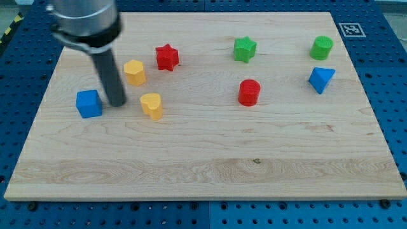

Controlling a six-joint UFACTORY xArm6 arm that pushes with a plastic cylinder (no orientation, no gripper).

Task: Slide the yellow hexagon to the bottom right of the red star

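Observation:
The yellow hexagon [135,72] sits on the wooden board at the upper left, just left of the red star [167,57] and slightly lower. My tip [117,103] rests on the board below and left of the yellow hexagon, between the blue cube [89,104] and the yellow heart [151,105]. It touches none of them.
A green star [244,49] and a green cylinder [322,48] lie near the view's top right. A red cylinder [249,92] is at the centre right and a blue triangle block [321,79] is right of it. The board's edge [203,194] runs along the view's bottom.

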